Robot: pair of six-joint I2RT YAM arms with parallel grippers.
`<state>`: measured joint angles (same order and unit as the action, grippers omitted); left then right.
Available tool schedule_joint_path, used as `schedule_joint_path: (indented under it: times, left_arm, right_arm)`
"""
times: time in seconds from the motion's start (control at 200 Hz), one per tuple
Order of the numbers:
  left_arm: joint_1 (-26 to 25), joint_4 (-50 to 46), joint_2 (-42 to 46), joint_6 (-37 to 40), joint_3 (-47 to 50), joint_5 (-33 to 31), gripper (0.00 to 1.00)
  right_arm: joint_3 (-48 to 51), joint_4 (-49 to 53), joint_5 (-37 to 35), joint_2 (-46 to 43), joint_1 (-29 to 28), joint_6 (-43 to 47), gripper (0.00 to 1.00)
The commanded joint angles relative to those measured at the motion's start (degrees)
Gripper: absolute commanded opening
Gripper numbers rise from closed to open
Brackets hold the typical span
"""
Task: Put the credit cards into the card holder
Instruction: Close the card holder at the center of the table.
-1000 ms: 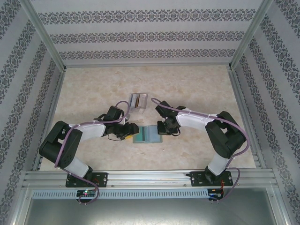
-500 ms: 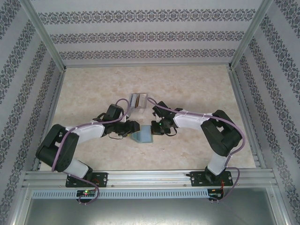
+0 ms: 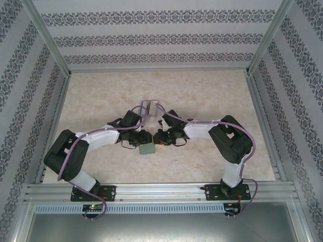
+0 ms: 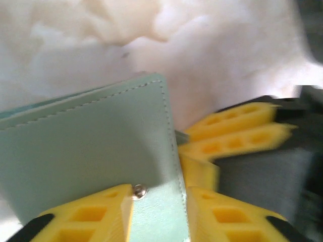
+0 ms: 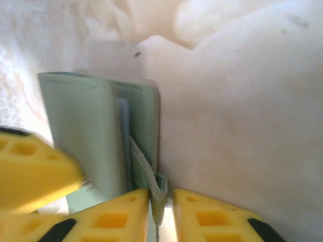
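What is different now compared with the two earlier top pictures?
The wallet, open flat a second ago, is now folded shut, right half over left. Only the right gripper moved inward with it: the left gripper straddles its edge, the right gripper its strap. The rack behind stayed put.

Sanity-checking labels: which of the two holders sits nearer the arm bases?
The grey-green wallet, folded shut on the table; the clear rack stands farther back.
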<state>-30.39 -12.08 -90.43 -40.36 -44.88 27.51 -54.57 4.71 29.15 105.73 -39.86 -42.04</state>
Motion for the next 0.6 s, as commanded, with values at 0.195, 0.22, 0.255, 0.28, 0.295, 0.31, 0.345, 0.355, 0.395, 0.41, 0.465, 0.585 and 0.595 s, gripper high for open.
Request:
schedule_joint_path:
  times: [0.195,0.22,0.255,0.28,0.295,0.31,0.345,0.355,0.395,0.41,0.465,0.585,0.595]
  left_arm:
    - [-0.59,-3.34,-6.9,1.75,-0.95,-4.03,0.09]
    - [-0.68,-2.55,-6.87,1.36,-0.65,-3.69,0.08]
    - [-0.55,-1.73,-6.68,1.0,-0.08,-3.41,0.07]
    - [-0.55,-1.26,-6.25,0.73,0.3,-3.35,0.06]
    - [-0.55,-1.08,-6.05,0.66,0.51,-3.5,0.06]
    - [-0.62,-1.05,-5.8,0.64,0.7,-3.59,0.06]
    - [-0.55,-1.18,-5.19,0.67,0.84,-4.05,0.06]
    - [-0.55,-1.37,-5.02,0.71,0.91,-4.22,0.06]
    - [-0.62,-1.86,-4.4,1.13,0.99,-4.71,0.06]
    - [-0.55,-2.0,-4.21,1.32,1.0,-4.7,0.05]
    - [-0.59,-2.78,-3.46,2.45,0.86,-4.56,0.04]
    - [-0.5,-6.52,-1.05,6.34,0.23,-5.77,0.05]
    - [-0.47,-6.77,-0.77,6.56,0.21,-6.03,0.05]
  right_arm:
    - [0.45,15.78,-17.32,-3.55,1.27,2.93,0.26]
    - [0.65,15.79,-17.68,-3.79,1.27,3.01,0.26]
    - [0.81,15.26,-17.5,-4.39,1.05,3.37,0.26]
    - [0.98,14.84,-17.23,-4.83,0.77,3.96,0.26]
    - [0.85,14.85,-17.27,-5.16,0.56,4.42,0.25]
    - [0.71,14.93,-17.34,-5.43,0.27,4.92,0.26]
    - [0.27,14.89,-17.33,-6.04,-0.49,6.49,0.26]
    - [0.21,14.89,-17.36,-6.3,-0.75,7.12,0.27]
    - [-0.39,14.82,-17.48,-6.95,-1.66,8.88,0.28]
    - [-0.52,14.74,-17.43,-7.21,-1.97,9.44,0.29]
    - [-1.07,13.57,-15.72,-7.88,-2.66,12.79,0.34]
    - [-2.25,13.71,-14.51,-9.1,-3.15,25.63,0.4]
    - [-2.18,13.56,-14.94,-9.28,-3.24,26.95,0.4]
